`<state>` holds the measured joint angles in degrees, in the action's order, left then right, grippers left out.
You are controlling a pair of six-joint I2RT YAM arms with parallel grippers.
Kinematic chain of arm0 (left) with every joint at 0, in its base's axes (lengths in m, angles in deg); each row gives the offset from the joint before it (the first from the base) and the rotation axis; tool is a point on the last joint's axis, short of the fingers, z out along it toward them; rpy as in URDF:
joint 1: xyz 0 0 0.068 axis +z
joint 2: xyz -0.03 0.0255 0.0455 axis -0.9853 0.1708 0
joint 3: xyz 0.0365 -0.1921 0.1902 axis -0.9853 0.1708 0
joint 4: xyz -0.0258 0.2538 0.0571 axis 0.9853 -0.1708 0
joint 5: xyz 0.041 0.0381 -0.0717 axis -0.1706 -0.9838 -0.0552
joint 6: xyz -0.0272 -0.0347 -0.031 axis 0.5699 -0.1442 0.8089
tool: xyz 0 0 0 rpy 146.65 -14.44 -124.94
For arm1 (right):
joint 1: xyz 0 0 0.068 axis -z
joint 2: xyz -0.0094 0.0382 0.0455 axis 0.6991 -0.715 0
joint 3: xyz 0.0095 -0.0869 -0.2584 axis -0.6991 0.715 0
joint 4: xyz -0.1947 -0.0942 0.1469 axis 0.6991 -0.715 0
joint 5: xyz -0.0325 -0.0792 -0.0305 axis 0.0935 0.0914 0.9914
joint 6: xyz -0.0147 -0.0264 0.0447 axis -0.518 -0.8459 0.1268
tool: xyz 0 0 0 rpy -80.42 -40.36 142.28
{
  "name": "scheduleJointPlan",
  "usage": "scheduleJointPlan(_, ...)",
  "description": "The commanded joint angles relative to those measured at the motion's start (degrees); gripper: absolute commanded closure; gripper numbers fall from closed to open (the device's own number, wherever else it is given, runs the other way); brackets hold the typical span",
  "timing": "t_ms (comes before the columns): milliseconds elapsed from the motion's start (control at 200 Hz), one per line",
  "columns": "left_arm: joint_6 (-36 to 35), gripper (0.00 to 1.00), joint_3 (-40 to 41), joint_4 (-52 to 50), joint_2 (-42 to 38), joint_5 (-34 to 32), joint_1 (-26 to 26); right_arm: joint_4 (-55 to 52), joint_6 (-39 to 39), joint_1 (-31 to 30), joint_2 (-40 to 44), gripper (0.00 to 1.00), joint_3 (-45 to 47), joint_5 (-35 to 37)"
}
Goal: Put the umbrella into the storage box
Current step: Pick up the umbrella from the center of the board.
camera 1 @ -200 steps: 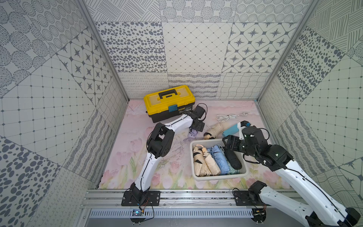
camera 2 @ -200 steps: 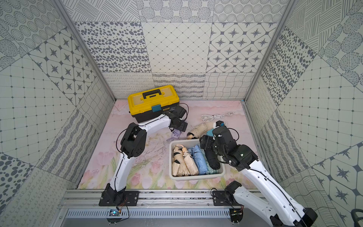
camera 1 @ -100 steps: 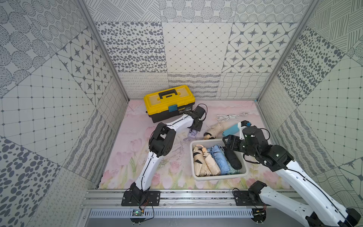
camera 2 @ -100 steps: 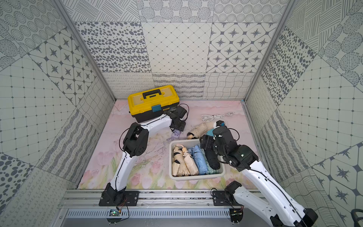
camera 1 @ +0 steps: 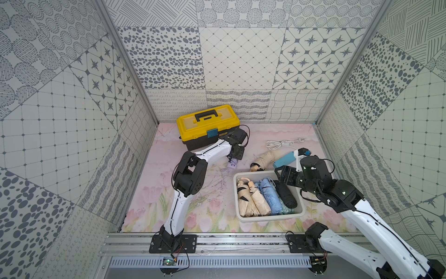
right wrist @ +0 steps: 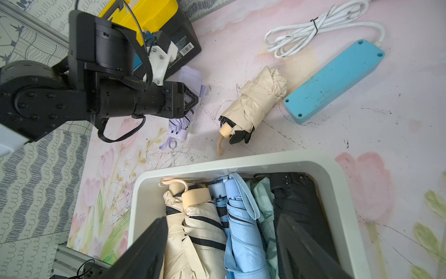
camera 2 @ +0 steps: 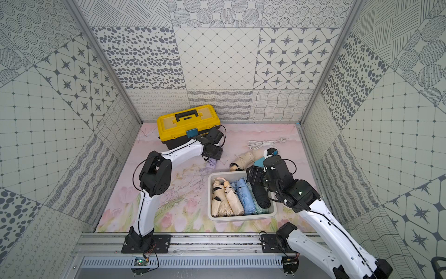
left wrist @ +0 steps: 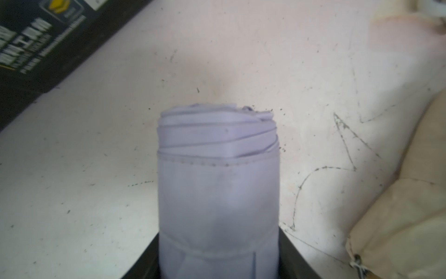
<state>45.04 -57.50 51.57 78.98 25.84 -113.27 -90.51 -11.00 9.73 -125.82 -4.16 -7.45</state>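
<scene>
lavender umbrella (left wrist: 217,193), by the toolbox (left wrist: 36,48): left gripper (left wrist: 218,241) clamped across its middle, likely for balanced lifting. right gripper (right wrist: 222,218) hangs wide, empty, over the storage box (right wrist: 241,160).

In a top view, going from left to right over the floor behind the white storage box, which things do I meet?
The yellow toolbox → lilac umbrella → beige umbrella → blue power strip. The white cable overlaps the last two, so it is left out.
</scene>
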Motion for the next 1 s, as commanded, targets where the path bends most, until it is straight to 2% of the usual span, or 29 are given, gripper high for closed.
scheduleJointPlan(0, -1.32, 0.56, 3.40, 4.86, -7.26, -0.78, 0.50, 3.02, -0.64, 0.05, -0.25, 0.23, -2.42, -1.39)
scheduleJointPlan(200, -2.85, 0.57, 9.15, 6.87, -16.56, 1.87, 0.58, 5.48, -1.73, 0.01, -1.84, 0.23, -3.07, -5.37)
scheduleJointPlan(465, -6.94, 0.57, 17.52, 11.80, -28.59, 10.08, 0.61, 9.84, -3.57, 0.08, -6.67, 0.22, -5.35, -10.91)
scheduleJointPlan(796, -16.40, 0.57, 30.28, 23.22, -41.78, 23.84, -0.49, 17.17, -3.05, 0.05, -15.29, 0.20, -11.13, -17.66)
scheduleJointPlan(996, -23.35, 0.57, 33.15, 26.73, -45.15, 27.34, -2.51, 20.33, -1.93, 0.01, -19.76, 0.17, -14.00, -21.47)
